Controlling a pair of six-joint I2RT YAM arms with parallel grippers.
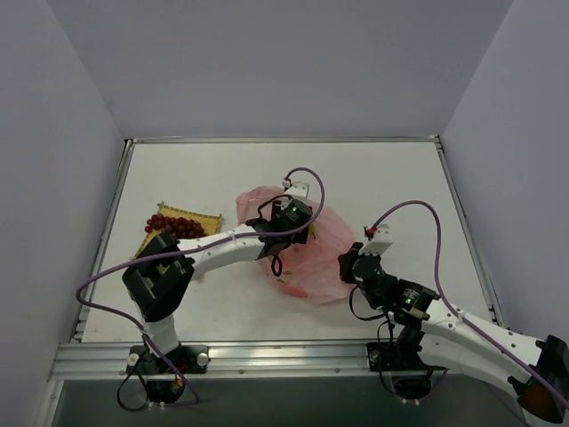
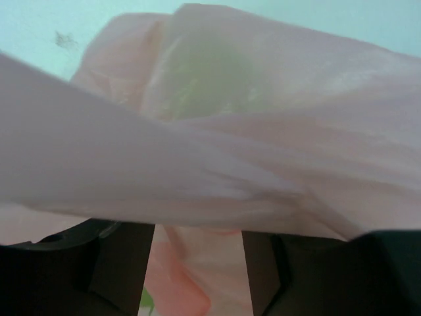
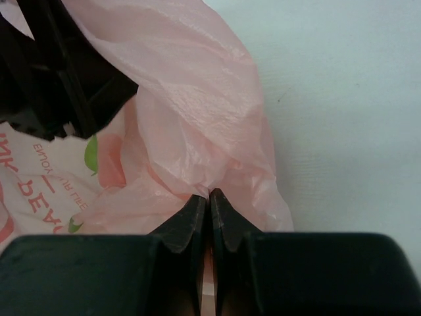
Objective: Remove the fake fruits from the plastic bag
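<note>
- Your plastic bag (image 1: pixel 327 242) lies at the centre of the counter (image 1: pixel 382 187). It is a thin, translucent pink film, crumpled into soft folds and sharp creases.
- In the right wrist view the bag (image 3: pixel 197 99) rises in a wrinkled ridge through the middle of the frame. Red printed lettering and a green leaf mark (image 3: pixel 92 153) show at the left edge.
- Your right pincer (image 3: pixel 209 197) is closed, with its two dark wedge-shaped tips pressed together on a pinch of the pink film. From above, it (image 1: pixel 348 265) sits at the bag's right edge.
- Your left pincer (image 1: pixel 292 221) reaches over the upper middle of the bag.
- In the left wrist view the film (image 2: pixel 276 164) drapes across nearly the whole frame, smooth and faintly glossy. It hides the tips of the pincer.
- The dark fingers (image 2: pixel 118 263) stand apart at the bottom of that frame, with pink film in the gap between them. You cannot tell whether they grip anything.
- A blurred greenish patch (image 2: pixel 210 79) shows through the film in the upper middle of the left wrist view. You cannot tell which fruit it is, if any.
- One of the fake fruits is out of the bag. A dark red grape bunch (image 1: pixel 175 226), a cluster of small round beads, rests on a yellow woven mat (image 1: pixel 211 219) at the left of the top view, well apart from the bag.
- The counter is plain, white and matte.
</note>
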